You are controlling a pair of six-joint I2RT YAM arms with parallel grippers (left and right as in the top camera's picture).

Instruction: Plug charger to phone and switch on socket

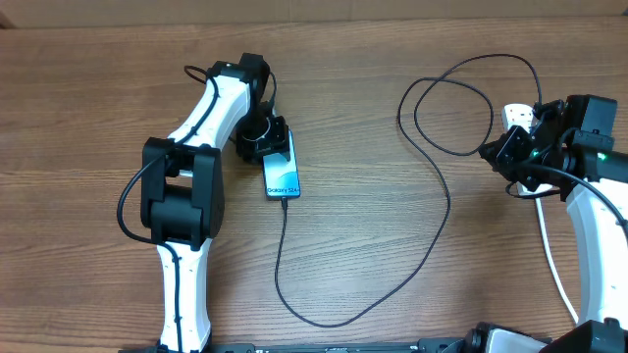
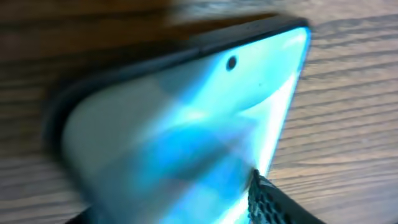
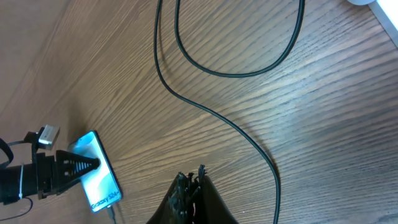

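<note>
The phone (image 1: 283, 173) lies flat on the wooden table with its screen lit and "Galaxy S24" at its near end. The black charger cable (image 1: 444, 211) runs from that near end, where its connector (image 1: 285, 202) sits at the phone's edge, in a long loop to the right. My left gripper (image 1: 265, 137) is over the phone's far end, open. In the left wrist view the blurred phone (image 2: 205, 112) fills the frame, one finger (image 2: 273, 202) at its right edge. My right gripper (image 3: 193, 177) is shut and empty, next to the white socket (image 1: 517, 115).
The socket's white cord (image 1: 554, 265) runs down the right side toward the table's front edge. The charger cable (image 3: 217, 115) loops over the middle and right of the table. The phone (image 3: 99, 177) shows at the lower left of the right wrist view.
</note>
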